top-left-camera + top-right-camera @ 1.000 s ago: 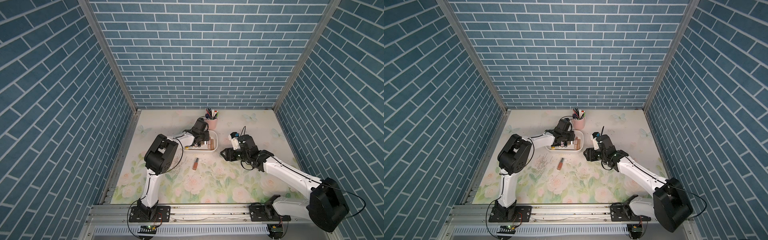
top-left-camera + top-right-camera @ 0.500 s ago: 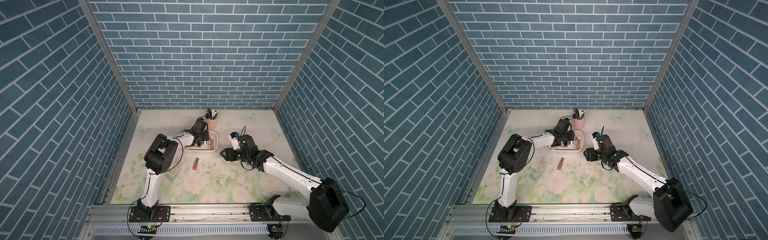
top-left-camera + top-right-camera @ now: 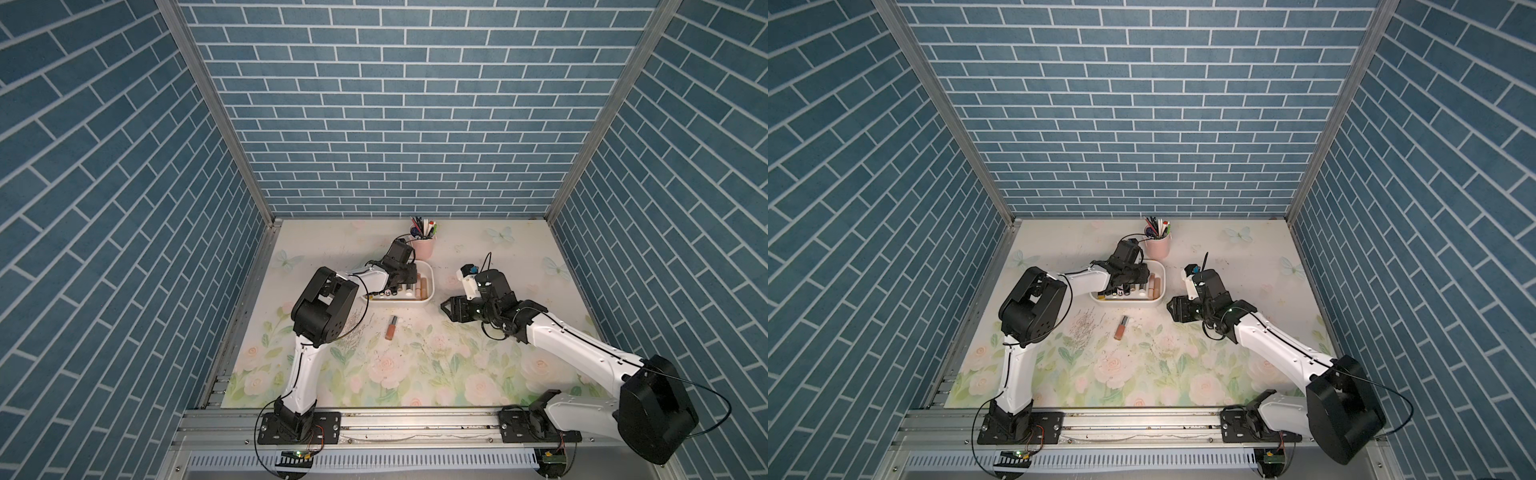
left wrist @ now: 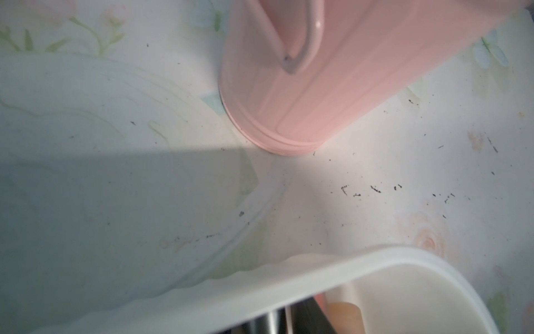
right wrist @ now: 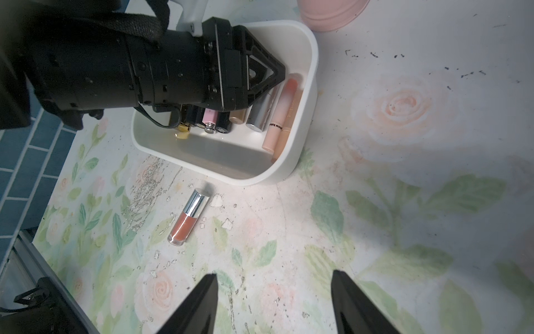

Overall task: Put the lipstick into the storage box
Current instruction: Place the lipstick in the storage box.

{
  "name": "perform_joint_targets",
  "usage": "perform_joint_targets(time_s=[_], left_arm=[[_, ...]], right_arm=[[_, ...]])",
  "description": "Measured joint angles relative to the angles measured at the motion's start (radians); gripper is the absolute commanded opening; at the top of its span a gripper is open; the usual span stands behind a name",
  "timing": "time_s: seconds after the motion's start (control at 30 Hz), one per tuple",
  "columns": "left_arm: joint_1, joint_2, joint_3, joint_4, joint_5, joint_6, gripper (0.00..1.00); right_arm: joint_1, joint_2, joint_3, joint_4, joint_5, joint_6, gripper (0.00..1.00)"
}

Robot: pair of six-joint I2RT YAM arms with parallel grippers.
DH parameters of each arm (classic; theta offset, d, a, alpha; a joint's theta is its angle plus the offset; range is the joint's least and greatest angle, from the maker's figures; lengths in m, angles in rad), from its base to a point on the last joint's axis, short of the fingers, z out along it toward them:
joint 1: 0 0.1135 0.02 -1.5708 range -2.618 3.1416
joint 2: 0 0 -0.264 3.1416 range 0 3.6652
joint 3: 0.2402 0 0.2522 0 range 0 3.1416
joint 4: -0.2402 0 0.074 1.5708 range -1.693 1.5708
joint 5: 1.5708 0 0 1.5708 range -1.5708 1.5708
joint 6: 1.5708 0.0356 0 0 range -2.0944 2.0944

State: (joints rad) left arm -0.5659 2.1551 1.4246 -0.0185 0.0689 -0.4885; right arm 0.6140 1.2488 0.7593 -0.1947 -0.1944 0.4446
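A lipstick (image 3: 391, 327) (image 3: 1122, 327) with a silver cap and a reddish tube lies on the flowered mat just in front of the white storage box (image 3: 399, 302) (image 3: 1129, 302). In the right wrist view the lipstick (image 5: 189, 215) lies near the storage box (image 5: 219, 170), which holds several other lipsticks (image 5: 277, 115). My left gripper (image 3: 410, 279) (image 5: 276, 76) reaches down into the box above those tubes, and its jaws are hidden. My right gripper (image 3: 446, 309) (image 5: 274, 276) hovers to the right of the box, open and empty.
A pink pen cup (image 3: 424, 249) (image 4: 318, 86) full of pens stands just behind the box, close to my left wrist. The box rim (image 4: 260, 289) fills the near part of the left wrist view. Brick walls close in three sides.
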Motion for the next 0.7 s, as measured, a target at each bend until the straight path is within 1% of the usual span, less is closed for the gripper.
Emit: perform_joint_targets(time_s=[0.13, 0.47, 0.53, 0.7], left_arm=[[0.001, 0.000, 0.000, 0.002, 0.001, 0.000, 0.47], [0.007, -0.016, 0.000, -0.013, 0.002, 0.003, 0.55], [0.008, -0.032, -0.007, -0.014, 0.002, 0.004, 0.58], [0.010, -0.097, -0.026, -0.012, 0.003, 0.003, 0.59]], right_arm=[[0.000, 0.000, 0.000, 0.000, 0.000, 0.000, 0.66], [0.000, 0.000, 0.000, 0.000, -0.001, 0.000, 0.66], [0.000, 0.000, 0.000, 0.000, -0.003, 0.001, 0.66], [0.000, -0.001, 0.000, 0.000, -0.005, 0.003, 0.66]])
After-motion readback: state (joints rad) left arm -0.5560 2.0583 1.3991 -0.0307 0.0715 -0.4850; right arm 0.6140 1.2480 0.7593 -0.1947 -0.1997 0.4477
